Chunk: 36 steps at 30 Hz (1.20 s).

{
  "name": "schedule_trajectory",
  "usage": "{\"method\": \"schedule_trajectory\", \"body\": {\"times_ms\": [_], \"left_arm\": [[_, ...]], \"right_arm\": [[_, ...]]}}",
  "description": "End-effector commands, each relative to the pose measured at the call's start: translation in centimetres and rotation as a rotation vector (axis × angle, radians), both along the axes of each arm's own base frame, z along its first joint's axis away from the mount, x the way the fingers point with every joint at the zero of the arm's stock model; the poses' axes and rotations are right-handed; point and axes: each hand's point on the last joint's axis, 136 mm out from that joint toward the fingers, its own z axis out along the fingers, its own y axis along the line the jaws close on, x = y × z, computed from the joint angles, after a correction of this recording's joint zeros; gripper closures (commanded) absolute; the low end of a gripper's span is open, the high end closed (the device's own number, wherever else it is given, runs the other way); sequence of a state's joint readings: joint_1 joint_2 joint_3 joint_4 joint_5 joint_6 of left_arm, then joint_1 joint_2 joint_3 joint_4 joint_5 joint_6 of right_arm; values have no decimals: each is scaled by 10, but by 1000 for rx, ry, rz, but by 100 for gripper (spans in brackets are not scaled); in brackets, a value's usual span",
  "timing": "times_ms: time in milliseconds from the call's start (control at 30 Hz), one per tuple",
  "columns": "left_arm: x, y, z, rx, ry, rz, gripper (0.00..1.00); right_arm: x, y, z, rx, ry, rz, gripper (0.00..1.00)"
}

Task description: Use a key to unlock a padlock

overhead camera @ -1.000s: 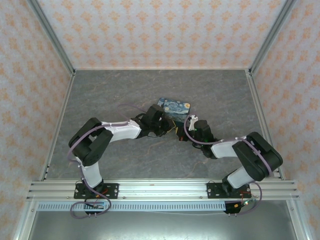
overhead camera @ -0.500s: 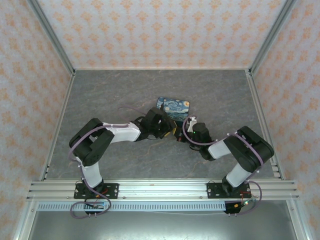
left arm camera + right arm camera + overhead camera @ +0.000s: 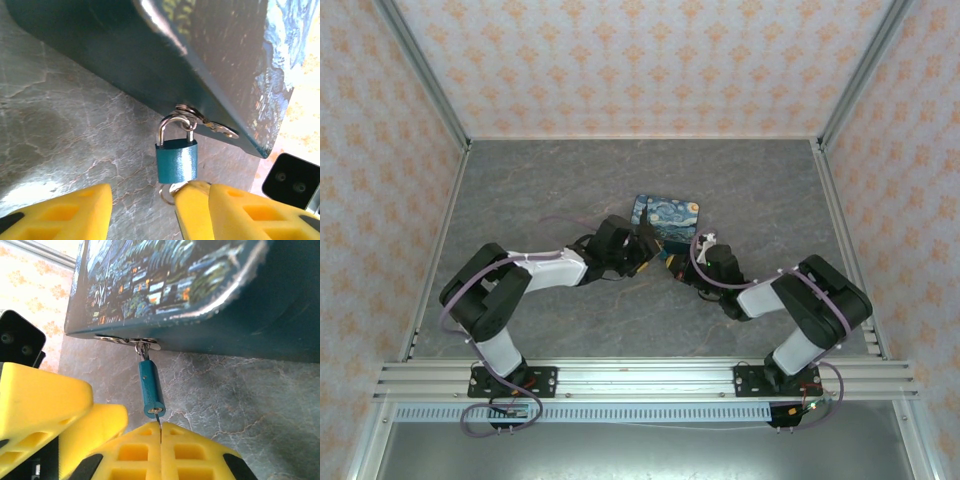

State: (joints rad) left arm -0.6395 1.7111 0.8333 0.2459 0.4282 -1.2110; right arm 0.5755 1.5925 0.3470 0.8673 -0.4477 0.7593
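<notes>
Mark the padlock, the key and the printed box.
padlock [image 3: 176, 161], left wrist view, teal body.
key [image 3: 158, 420], right wrist view, metal blade under the padlock.
printed box [image 3: 672, 210], top external view, painted lid.

Small teal padlock [image 3: 176, 161] hanging shackled on hasp [image 3: 212, 127], key [image 3: 158, 421] in keyhole.
</notes>
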Motion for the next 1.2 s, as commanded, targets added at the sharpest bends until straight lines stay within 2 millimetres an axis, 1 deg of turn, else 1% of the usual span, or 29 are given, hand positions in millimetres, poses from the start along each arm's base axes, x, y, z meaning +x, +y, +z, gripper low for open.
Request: {"method": "schedule_trajectory", "body": {"times_ms": [0,133,367,767,933,1133,1167], "left_arm": [[11,-7,4,-51,-34,22,49],[15,-12,1,-82,-36,32,52],[17,-16,-8,-98,-17,44,53],[22,-19,-21,-108,1,77,60],[23,-18,-22,-107,2,88,68],[21,-15,-20,-90,-4,87,81],[20,-15,-20,-86,-4,86,84]], "right_arm": [[5,8,17,62,13,-3,100],[5,11,16,81,58,-14,100],[5,15,10,113,153,-30,100],[4,19,6,163,226,-50,100],[5,19,7,180,234,-59,100],[5,16,12,171,206,-62,100],[4,14,12,158,200,-64,98]]}}
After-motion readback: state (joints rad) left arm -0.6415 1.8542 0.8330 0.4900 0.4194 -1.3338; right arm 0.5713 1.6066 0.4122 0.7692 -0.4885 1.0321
